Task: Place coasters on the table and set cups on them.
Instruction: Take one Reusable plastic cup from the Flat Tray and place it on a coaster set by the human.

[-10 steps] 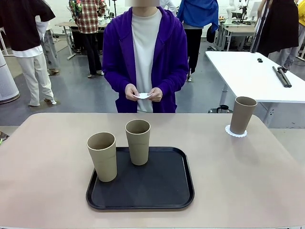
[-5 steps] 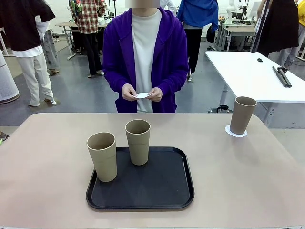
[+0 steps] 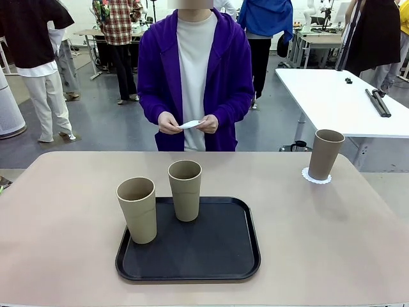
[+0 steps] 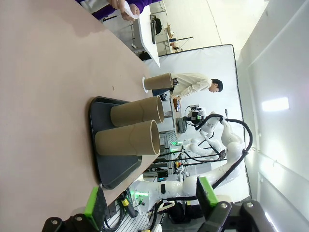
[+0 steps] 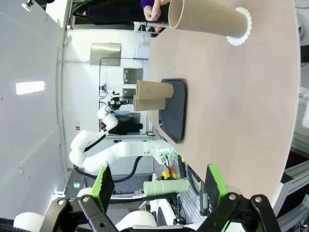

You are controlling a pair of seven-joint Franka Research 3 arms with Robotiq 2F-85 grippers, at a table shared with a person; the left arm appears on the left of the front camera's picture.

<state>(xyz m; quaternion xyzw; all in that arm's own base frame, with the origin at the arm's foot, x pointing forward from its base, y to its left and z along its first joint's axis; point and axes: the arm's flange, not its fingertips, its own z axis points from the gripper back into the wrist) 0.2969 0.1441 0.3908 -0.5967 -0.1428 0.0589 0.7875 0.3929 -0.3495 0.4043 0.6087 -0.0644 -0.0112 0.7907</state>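
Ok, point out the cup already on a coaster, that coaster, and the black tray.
cup on the coaster [image 3: 326, 153], front view, middle of its side wall.
coaster [image 3: 305, 174], front view, lacy edge left of the cup.
black tray [image 3: 211, 246], front view, bare floor.

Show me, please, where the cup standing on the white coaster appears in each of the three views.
Front view: the cup stands upright on its coaster, far right of the table.
Left wrist view: the cup shows sideways, above centre, beyond the tray.
Right wrist view: the cup shows sideways along the top edge, coaster at its right end.
Shared landmark: the black tray.
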